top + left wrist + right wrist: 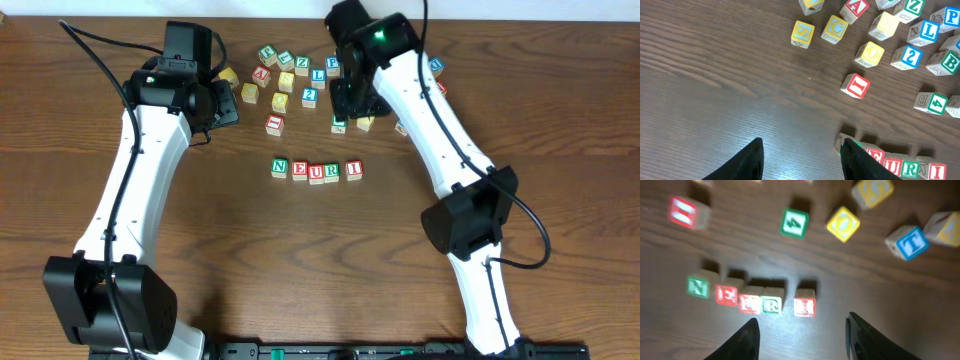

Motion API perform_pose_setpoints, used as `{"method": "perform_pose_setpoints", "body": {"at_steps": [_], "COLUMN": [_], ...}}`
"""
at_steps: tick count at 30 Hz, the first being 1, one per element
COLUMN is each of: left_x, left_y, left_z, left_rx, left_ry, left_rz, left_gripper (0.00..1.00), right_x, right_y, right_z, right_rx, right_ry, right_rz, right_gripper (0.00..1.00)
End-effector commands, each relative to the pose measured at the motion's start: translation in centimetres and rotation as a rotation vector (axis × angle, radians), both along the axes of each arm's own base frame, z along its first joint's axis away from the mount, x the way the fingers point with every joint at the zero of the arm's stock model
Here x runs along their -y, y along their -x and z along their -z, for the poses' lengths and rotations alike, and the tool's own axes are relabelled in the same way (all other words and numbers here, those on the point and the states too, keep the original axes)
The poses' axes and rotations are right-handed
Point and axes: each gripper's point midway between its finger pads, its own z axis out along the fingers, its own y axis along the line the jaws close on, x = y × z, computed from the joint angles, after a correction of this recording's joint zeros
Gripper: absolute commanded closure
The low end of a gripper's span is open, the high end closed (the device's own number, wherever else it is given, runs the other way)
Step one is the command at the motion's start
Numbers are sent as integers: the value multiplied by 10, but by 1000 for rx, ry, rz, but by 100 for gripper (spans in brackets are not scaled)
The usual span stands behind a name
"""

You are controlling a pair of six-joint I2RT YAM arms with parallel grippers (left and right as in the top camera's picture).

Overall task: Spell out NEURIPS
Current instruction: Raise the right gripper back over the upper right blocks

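Dark brown wood-grain table [230,250] fills every view. At left, the left gripper [802,160] hangs near the row's N end, jaws apart and empty. At centre, a row of pale wooden letter cubes [316,171] reads N, E, U, R, I. Behind it lies a scatter of loose letter cubes [286,81]. At right, the right gripper [802,337] hovers near the row, jaws apart, holding nothing.

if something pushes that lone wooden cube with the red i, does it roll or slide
The small wooden cube with the red I rests flat on one face, so it likely slides, not rolls, on the smooth dark wooden table. Wood suggests stiff and probably light.
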Motion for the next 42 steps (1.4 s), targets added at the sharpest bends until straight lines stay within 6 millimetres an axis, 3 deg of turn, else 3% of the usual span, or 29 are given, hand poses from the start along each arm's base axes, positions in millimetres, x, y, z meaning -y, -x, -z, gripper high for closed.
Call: {"method": "perform_pose_setpoints", "body": {"at_steps": [1,9,19,42], "left_x": [-3,-3,-3,-3], "left_y": [-1,-1,-1,-3], "left_z": [-6,-6,-6,-7], "left_rx": [14,15,15,27], "left_ry": [-8,-8,-8,-7], "left_rz": [1,1,1,1], "left_gripper": [51,51,50,50], "right_x": [3,19,47,65], "right_y": [-12,-31,-60,-66], "right_z": [-23,-47,-54,-53], "right_rx": [68,133,203,208], "right_ry": [-34,-95,-119,-96], "right_rz": [2,61,133,178], "right_gripper": [50,47,43,37]}}
